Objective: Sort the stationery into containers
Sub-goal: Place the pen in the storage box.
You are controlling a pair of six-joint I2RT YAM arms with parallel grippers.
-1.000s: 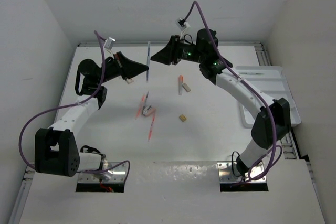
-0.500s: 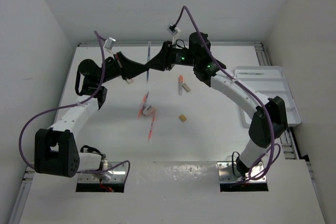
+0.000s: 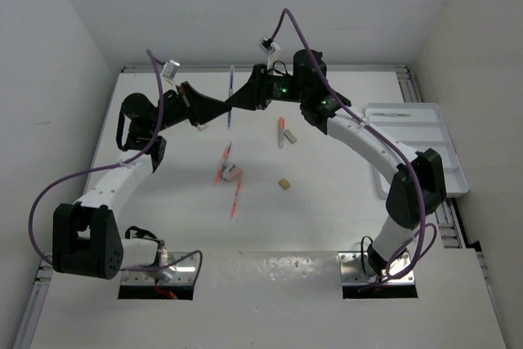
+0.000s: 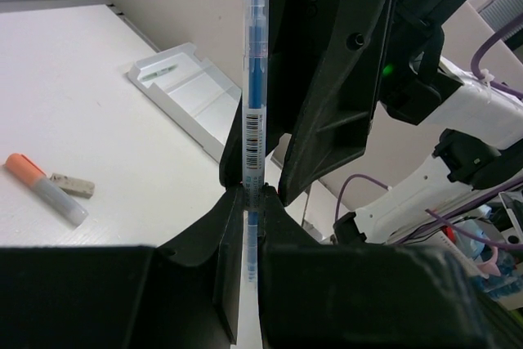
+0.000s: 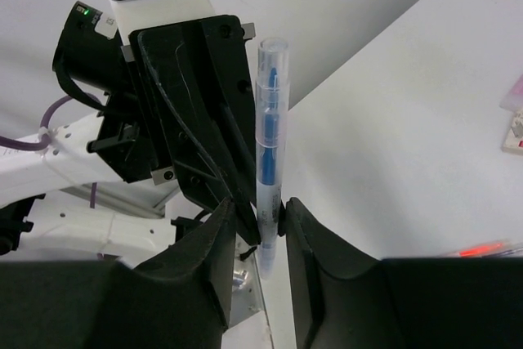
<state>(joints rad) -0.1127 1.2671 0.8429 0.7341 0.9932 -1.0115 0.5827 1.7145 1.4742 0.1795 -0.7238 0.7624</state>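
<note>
- Top view: blue pen (image 3: 231, 79) is up in the air over the far middle of the worktop (image 3: 327, 218). Left jaws and right jaws meet on it from either side. Tray (image 3: 433, 132) sits at the right edge, well apart from the pen. Orange pens (image 3: 237, 198) and a tan block (image 3: 283, 184) lie loose mid-worktop.
- Left wrist: left jaws are pinching the pen (image 4: 254, 104) near its middle, and the barrel sticks out past the grip on both sides. Right jaws crowd in at the same spot.
- Right wrist: right jaws straddle the pen (image 5: 268, 145), one finger each side with very little gap. They haven't actually clamped yet.
- Risks: if left lets go before right has bite, the pen drops and rolls among the loose items. If both are clamped and the arms part, the barrel twists or the cap pops. Fingers are packed tight and could knock each other.
- Pen: slim, smooth clear plastic barrel, blue core, barcode label. Probably slippery, and the grip lets it pivot.
</note>
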